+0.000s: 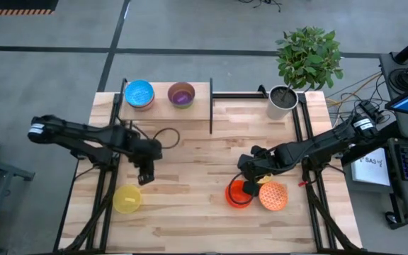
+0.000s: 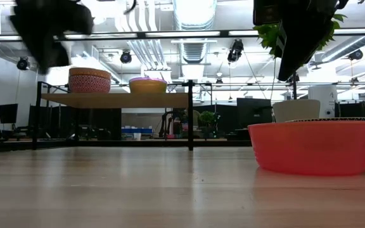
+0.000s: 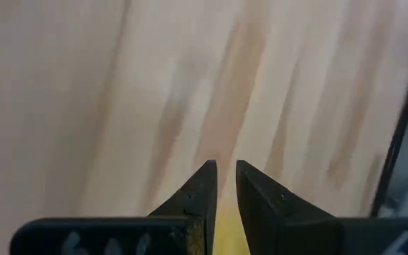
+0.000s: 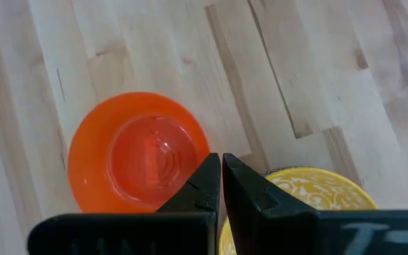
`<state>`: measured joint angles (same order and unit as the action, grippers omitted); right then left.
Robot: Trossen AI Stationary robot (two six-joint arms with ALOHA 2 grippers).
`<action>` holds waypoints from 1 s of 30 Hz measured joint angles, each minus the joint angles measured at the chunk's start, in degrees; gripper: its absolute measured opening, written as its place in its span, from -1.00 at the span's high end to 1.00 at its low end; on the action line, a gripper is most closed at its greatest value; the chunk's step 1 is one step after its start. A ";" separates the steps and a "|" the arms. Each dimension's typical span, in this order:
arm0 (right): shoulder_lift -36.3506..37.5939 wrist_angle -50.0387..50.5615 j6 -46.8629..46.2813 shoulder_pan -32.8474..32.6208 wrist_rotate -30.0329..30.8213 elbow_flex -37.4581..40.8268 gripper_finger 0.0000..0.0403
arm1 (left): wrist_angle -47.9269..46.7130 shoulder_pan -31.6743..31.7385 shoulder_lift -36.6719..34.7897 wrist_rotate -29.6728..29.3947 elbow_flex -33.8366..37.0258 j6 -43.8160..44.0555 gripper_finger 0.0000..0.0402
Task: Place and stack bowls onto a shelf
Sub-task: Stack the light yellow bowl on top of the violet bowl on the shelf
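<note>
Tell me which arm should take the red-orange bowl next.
Right, probably. The right claw hangs over the red-orange bowl; the left claw is across the table near the yellow bowl.

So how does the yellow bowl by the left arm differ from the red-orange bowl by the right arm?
The yellow bowl is plain pale yellow; the red-orange bowl is a bright, glossy orange-red. The yellow bowl stands alone on the table's left side, while the red-orange one sits on the right, close beside a speckled orange bowl. The left gripper hovers short of the yellow bowl; the right gripper is over the red-orange bowl's rim. Both bowls are upright, empty and off the shelf.
</note>
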<state>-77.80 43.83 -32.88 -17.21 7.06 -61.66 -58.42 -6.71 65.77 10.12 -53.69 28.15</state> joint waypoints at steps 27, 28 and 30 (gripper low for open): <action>0.11 -4.31 11.47 0.37 7.59 0.04 0.96 | -0.70 -35.14 18.18 -2.59 0.30 68.74 0.18; 0.11 -4.35 11.47 0.37 7.59 0.04 0.96 | -0.82 -35.13 19.32 -2.74 0.33 67.98 0.18; 0.11 -4.41 11.47 0.37 7.59 0.04 0.96 | -0.10 -35.11 21.39 -3.01 0.31 67.17 0.20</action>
<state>-77.69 39.42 -21.41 -16.84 14.66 -61.63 -58.52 -41.82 87.17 7.11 -53.39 95.32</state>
